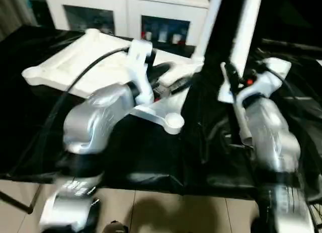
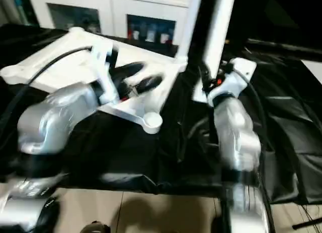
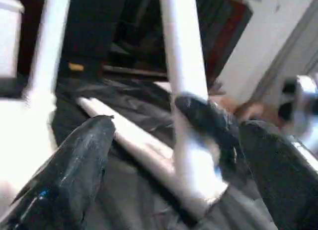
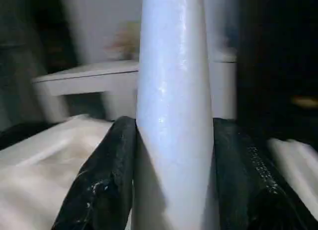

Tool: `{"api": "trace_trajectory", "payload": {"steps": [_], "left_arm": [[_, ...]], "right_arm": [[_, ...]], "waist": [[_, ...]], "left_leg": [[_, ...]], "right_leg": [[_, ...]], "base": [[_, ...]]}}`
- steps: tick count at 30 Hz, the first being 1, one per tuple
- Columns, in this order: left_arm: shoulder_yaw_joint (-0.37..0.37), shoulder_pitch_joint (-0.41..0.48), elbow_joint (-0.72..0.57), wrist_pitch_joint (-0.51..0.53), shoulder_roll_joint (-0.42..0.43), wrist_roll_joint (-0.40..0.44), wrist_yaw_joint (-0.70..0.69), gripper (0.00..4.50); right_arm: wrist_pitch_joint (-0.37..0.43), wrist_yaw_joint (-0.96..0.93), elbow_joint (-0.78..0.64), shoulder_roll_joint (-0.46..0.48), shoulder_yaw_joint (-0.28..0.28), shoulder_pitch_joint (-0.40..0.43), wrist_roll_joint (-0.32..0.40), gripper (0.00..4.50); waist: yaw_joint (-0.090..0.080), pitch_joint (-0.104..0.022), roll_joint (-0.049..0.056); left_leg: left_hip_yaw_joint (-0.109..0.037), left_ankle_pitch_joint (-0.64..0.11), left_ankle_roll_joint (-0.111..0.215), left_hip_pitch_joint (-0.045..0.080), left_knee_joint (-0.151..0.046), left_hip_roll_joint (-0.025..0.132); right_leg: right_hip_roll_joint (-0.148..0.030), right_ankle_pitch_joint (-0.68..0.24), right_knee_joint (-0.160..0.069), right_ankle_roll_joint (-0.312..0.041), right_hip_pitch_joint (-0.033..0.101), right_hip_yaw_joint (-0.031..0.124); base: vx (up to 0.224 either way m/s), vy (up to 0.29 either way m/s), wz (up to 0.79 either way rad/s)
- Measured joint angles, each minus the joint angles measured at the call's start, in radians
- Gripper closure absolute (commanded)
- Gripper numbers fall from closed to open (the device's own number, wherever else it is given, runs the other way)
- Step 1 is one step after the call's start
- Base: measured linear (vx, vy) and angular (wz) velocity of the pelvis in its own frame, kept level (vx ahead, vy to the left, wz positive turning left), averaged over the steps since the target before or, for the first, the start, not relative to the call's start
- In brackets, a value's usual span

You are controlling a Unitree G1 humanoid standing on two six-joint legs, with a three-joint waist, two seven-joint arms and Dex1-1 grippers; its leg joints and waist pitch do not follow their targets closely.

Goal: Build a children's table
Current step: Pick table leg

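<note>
Done: I see one leg (image 1: 209, 21) upright in the tabletop (image 1: 75, 62)
Right hand (image 4: 174, 155): clamped on a second leg (image 4: 171, 91)
Left hand (image 2: 136, 77): wide open, empty
Left: seating remaining legs

Black drape (image 1: 151, 157) covers the counter, wrinkled and glossy under the room light. Behind it stands a white cabinet (image 1: 131, 11) with glass doors, small colourful items blurred inside. Pale tiled floor (image 1: 166, 213) shows at the near edge, below the drape.
</note>
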Motion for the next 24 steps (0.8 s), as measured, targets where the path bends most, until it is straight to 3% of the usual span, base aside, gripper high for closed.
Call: {"api": "trace_trajectory", "payload": {"steps": [3, 6, 13, 14, 17, 19, 24], "left_arm": [[0.031, -0.041, 0.039, 0.007, -0.038, -0.058, 0.021, 0.00], [0.079, -0.090, 0.067, 0.006, -0.062, -0.092, 0.043, 0.00], [0.134, -0.134, 0.149, -0.004, -0.074, -0.092, 0.133, 0.00], [0.137, -0.137, 0.159, -0.008, -0.079, -0.092, 0.151, 0.29], [0.157, -0.138, 0.173, -0.023, -0.081, -0.089, 0.193, 0.36], [0.173, -0.138, 0.174, -0.032, -0.080, -0.089, 0.207, 0.72], [0.194, -0.139, 0.187, -0.034, -0.080, -0.094, 0.223, 0.89]], "right_arm": [[-0.001, 0.050, -0.035, -0.008, 0.061, 0.028, -0.003, 2.65], [-0.007, 0.084, -0.074, -0.055, 0.140, 0.067, -0.052, 2.65], [-0.011, 0.114, -0.150, -0.094, 0.280, 0.102, -0.158, 2.66], [-0.011, 0.114, -0.150, -0.094, 0.291, 0.102, -0.169, 2.66], [-0.011, 0.113, -0.150, -0.096, 0.315, 0.102, -0.198, 2.66], [-0.011, 0.112, -0.150, -0.097, 0.321, 0.102, -0.211, 2.66], [-0.011, 0.101, -0.149, -0.095, 0.322, 0.101, -0.225, 2.66]], "waist": [[0.002, 0.000, 0.000], [0.002, 0.000, 0.000], [0.002, 0.000, 0.000], [0.003, 0.000, 0.000], [0.003, 0.000, 0.000], [0.004, 0.000, 0.000], [0.004, 0.000, -0.001]], "left_leg": [[-0.001, 0.000, 0.000, 0.000, 0.000, 0.000], [-0.002, 0.000, 0.000, 0.000, 0.000, 0.000], [-0.003, 0.000, 0.000, 0.000, 0.000, 0.000], [-0.003, 0.000, 0.000, 0.000, 0.001, 0.000], [-0.003, 0.000, 0.000, -0.001, 0.001, 0.000], [-0.003, 0.000, 0.000, -0.001, 0.001, 0.000], [-0.003, 0.000, 0.000, -0.001, 0.002, 0.000]], "right_leg": [[0.000, 0.001, 0.001, 0.000, 0.000, -0.001], [0.000, 0.001, 0.000, 0.000, 0.001, -0.001], [0.000, 0.001, -0.001, 0.001, 0.002, -0.001], [0.000, 0.001, -0.001, 0.001, 0.002, -0.001], [0.000, 0.001, -0.002, 0.001, 0.002, -0.001], [0.000, 0.001, -0.002, 0.001, 0.002, -0.001], [0.000, 0.001, -0.002, 0.001, 0.002, -0.001]], "base": [[0.000, 0.000, 0.00], [0.000, 0.000, 0.00], [0.000, 0.000, 0.00], [0.000, 0.000, 0.00], [0.000, 0.000, 0.00], [0.000, 0.000, 0.00], [0.000, 0.000, 0.00]]}}
